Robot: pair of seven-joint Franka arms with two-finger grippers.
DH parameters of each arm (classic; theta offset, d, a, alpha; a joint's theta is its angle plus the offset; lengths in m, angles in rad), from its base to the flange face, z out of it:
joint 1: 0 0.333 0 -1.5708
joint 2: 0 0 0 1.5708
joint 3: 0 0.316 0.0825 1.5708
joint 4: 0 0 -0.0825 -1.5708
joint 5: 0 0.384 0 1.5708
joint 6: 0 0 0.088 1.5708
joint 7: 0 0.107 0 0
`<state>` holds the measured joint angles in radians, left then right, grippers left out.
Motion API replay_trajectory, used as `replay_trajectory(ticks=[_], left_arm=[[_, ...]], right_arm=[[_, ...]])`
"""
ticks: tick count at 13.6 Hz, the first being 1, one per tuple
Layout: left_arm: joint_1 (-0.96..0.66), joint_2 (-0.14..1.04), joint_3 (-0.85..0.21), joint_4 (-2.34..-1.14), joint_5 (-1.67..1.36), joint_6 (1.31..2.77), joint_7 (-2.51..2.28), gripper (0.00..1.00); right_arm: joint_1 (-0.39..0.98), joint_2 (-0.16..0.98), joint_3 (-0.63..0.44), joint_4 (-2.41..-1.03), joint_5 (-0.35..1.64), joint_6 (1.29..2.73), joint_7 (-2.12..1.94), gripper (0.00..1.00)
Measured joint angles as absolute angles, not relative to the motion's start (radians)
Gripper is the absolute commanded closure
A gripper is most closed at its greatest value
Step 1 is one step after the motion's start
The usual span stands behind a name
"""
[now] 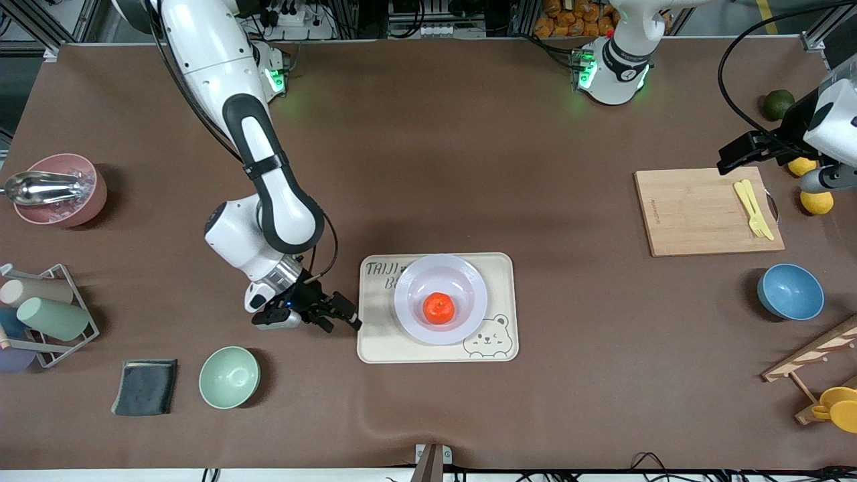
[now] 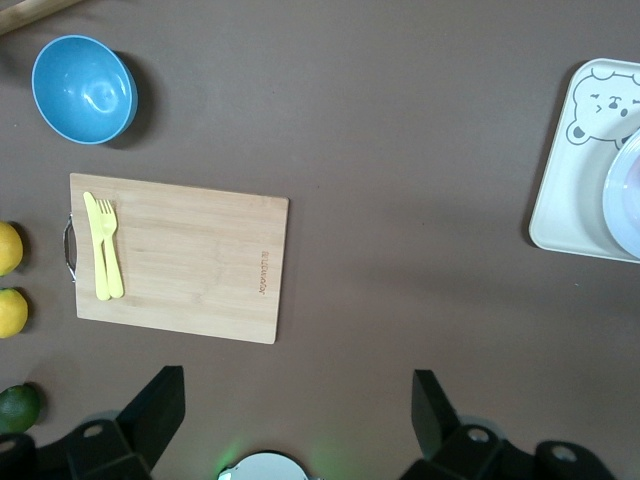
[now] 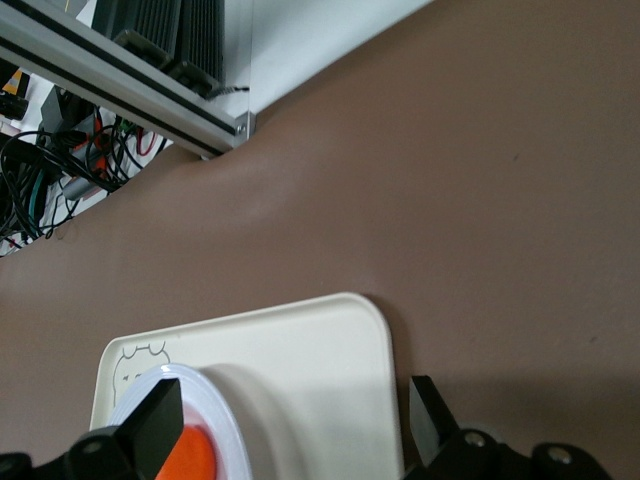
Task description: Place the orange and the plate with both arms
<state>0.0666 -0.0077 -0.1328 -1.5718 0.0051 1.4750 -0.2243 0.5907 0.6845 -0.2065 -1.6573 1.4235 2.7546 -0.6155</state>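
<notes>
The orange sits in the middle of the pale plate, which rests on the cream bear-printed tray. My right gripper is low beside the tray's edge toward the right arm's end, open and holding nothing. In the right wrist view the right gripper spans the tray, with the plate and orange by one finger. My left gripper hangs open and empty over the cutting board's corner. The left wrist view shows the left gripper high above bare table.
The wooden cutting board carries a yellow fork and knife. Two lemons, a green fruit and a blue bowl lie nearby. A mint-green bowl, dark cloth, cup rack and pink bowl occupy the right arm's end.
</notes>
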Motion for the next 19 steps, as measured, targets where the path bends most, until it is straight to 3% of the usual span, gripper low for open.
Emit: replay_trajectory(ticks=[4,10,16,19], left_arm=[[0.067,-0.006,-0.133,-1.573,0.005,1.475,-0.224,0.00],[0.067,-0.003,-0.133,-1.574,0.005,1.476,-0.224,0.00],[0.037,0.037,-0.145,-1.576,-0.007,1.523,-0.230,0.00],[0.033,0.043,-0.145,-1.575,-0.007,1.527,-0.232,0.00]], right_arm=[[0.590,0.645,-0.303,-1.659,1.271,2.656,-0.615,0.00],[0.582,0.551,-0.512,-1.660,0.945,2.273,-0.599,0.00],[0.464,0.325,-0.501,-1.659,0.412,1.924,-0.390,0.00],[0.291,0.223,-0.379,-1.660,0.279,1.815,-0.380,0.00]])
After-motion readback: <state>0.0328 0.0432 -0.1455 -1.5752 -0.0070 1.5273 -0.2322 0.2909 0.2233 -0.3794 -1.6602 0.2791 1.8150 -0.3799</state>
